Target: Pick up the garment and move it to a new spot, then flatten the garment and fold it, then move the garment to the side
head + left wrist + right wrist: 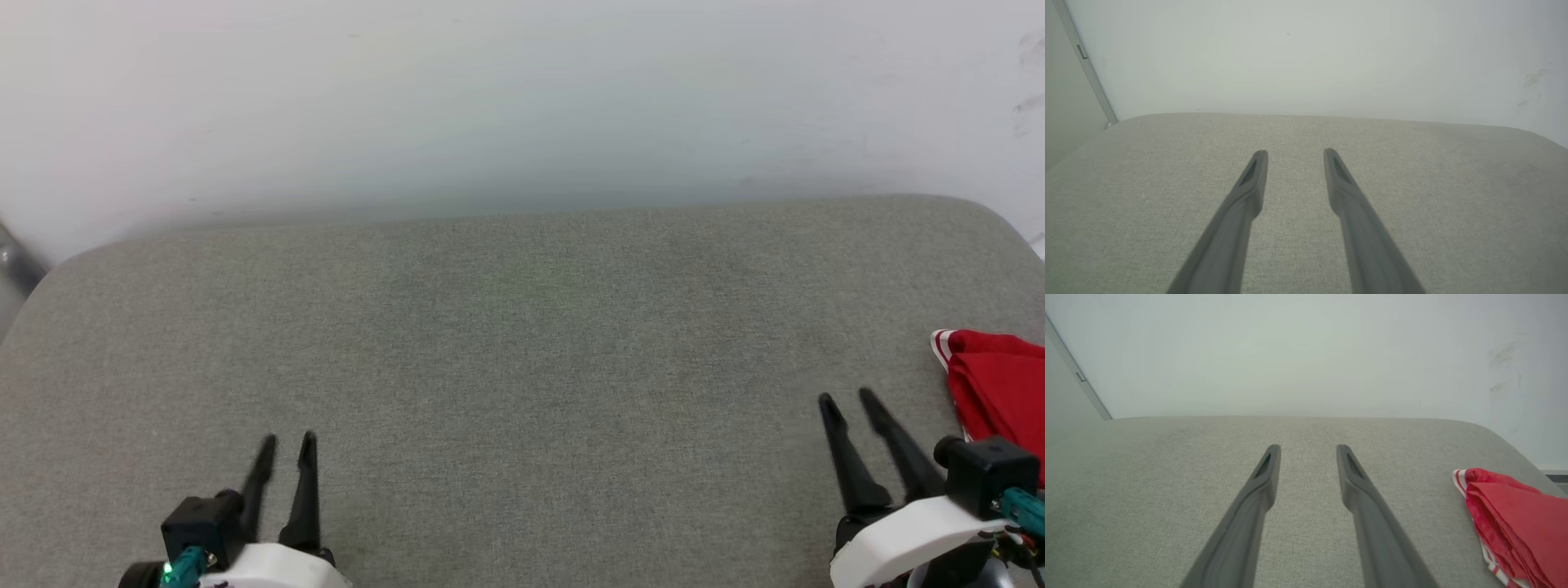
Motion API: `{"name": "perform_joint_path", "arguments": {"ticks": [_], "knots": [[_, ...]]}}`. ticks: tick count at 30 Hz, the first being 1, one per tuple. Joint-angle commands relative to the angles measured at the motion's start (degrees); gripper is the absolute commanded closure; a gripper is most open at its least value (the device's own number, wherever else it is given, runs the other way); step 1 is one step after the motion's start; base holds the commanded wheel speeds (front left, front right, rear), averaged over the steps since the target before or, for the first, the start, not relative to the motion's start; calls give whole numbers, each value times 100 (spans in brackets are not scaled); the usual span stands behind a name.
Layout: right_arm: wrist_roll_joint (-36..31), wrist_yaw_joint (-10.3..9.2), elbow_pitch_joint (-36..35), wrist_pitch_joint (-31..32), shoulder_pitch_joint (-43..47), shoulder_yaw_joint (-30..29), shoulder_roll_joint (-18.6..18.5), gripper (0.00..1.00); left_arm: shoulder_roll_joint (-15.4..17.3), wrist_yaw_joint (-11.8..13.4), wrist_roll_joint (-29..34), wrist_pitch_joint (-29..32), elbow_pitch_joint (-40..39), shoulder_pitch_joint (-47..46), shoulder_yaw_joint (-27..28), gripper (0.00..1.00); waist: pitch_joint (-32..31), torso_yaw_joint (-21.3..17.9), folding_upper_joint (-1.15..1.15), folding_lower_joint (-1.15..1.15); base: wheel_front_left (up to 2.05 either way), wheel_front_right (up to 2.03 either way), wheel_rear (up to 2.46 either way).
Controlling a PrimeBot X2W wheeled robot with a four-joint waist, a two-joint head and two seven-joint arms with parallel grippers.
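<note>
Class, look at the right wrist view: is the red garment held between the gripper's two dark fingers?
No, the red garment with striped trim lies on the grey cushion beside the right gripper, untouched.

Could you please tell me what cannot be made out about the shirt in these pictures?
- Head view: the shirt is cut off by the right edge, and the wrist of the right hand covers its near part.
- Right wrist view: it runs off the right and bottom edges.
- Both: bunched folds hide its front, so any print is unreadable.
</note>
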Motion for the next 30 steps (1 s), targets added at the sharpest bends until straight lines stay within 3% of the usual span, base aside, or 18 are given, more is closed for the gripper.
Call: {"name": "perform_joint_path", "arguments": {"ticks": [1,30], "knots": [[55,0,23,-5,-4,-2,4,100,-22,-19,-55,12,-6,7,12,100,1,1,0,0,0,0,0],[2985,-1,639,142,-358,-235,126,100,-575,-740,-2380,647,392,-307,790,100,31,48,0,0,0,0,0]]}}
